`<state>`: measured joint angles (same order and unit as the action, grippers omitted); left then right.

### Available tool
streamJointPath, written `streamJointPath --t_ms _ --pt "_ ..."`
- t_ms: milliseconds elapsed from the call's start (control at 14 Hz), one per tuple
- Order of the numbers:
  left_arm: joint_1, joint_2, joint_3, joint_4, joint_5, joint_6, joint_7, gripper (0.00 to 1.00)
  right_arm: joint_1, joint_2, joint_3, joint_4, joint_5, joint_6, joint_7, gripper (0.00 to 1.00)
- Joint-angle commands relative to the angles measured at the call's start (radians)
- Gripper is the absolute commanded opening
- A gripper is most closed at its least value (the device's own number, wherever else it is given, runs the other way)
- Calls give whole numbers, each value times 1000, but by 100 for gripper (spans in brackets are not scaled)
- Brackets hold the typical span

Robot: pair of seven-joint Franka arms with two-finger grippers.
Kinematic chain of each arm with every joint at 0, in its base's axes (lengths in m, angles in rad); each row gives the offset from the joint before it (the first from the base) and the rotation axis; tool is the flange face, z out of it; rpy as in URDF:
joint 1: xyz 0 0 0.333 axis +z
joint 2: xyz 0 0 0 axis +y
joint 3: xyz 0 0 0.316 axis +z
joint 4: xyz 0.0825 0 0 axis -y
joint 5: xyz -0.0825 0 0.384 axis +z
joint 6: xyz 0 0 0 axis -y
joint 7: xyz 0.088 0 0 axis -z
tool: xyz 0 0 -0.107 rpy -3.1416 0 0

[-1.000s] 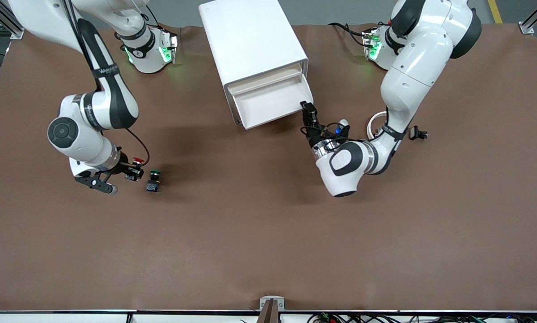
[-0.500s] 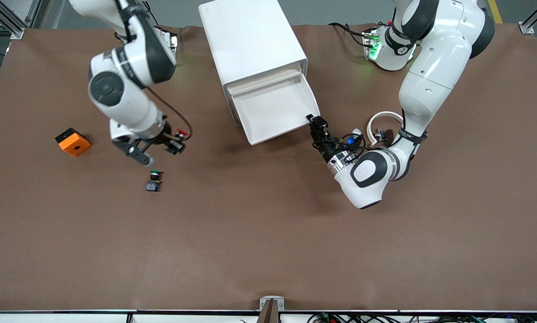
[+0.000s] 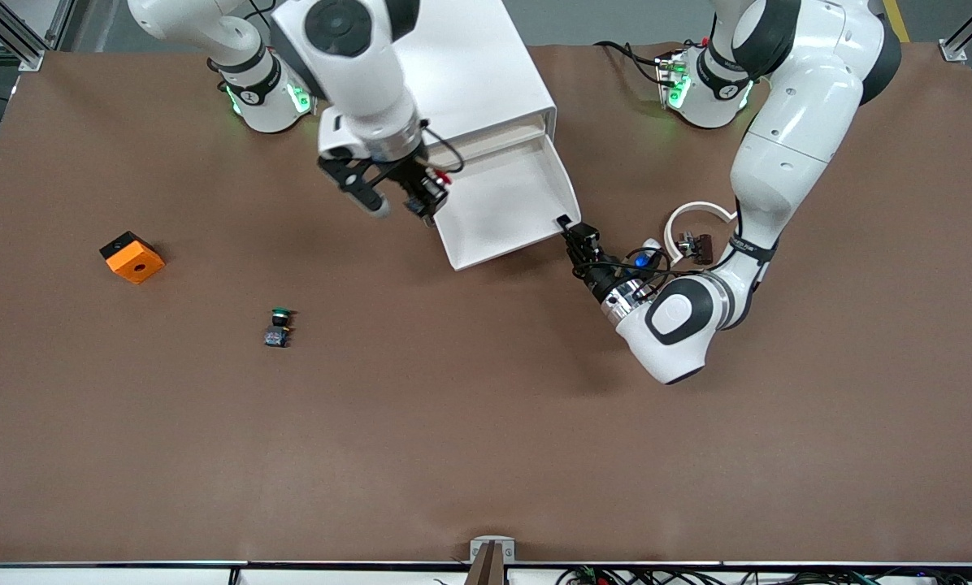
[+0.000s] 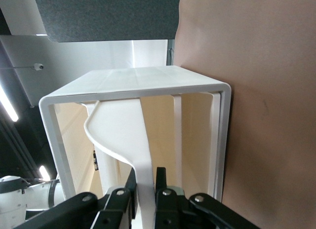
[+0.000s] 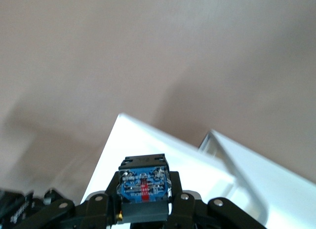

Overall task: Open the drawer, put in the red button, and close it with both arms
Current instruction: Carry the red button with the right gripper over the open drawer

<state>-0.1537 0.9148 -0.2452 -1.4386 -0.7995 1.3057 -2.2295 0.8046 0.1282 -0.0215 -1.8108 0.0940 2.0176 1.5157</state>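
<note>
Your right gripper (image 3: 429,191) hangs over the corner of the open drawer (image 3: 527,219) at the right arm's end, its fingers clamped on the red button (image 5: 144,185) — in the right wrist view you see the button's blue-and-black underside pinched between the two black fingers, with the white drawer rim just below it. From the front view only a sliver of the red cap peeks out beside the fingers.

Your left gripper (image 3: 569,227) sits low at the drawer's other front corner, toward the left arm's end of the table. The left wrist view shows its fingers (image 4: 118,202) standing on either side of the drawer's curved white front lip, close against it; whether they grip the lip or have let go cannot be told from these frames. The drawer is pulled out of the white cabinet (image 3: 453,73), its inside bare.

On the brown table (image 3: 486,439), the green button (image 3: 278,326) lies nearer the front camera than the drawer, well apart from it, and the orange cube (image 3: 132,257) rests farther toward the right arm's end — both untouched
</note>
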Motion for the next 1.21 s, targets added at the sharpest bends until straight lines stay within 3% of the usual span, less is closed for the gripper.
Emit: streamJointPath --t_ms 0,71,143,286,786,1143 --pt "5 7 0 7 -32 24 7 21 71 109 -15 89 -6 28 104 0" --pt "5 7 0 7 -41 24 7 24 79 138 -15 103 -8 53 133 0" --pt "5 6 0 7 -41 24 8 35 93 165 -15 105 -8 79 136 0" --pt "6 6 0 6 -43 24 8 100 111 220 -15 108 -25 127 123 0" --pt "6 1 -2 9 -40 24 33 100 165 323 -15 173 -85 135 110 0" --pt "-4 -30 -19 38 -5 -52 236 100 197 330 -15 168 -86 130 121 0"
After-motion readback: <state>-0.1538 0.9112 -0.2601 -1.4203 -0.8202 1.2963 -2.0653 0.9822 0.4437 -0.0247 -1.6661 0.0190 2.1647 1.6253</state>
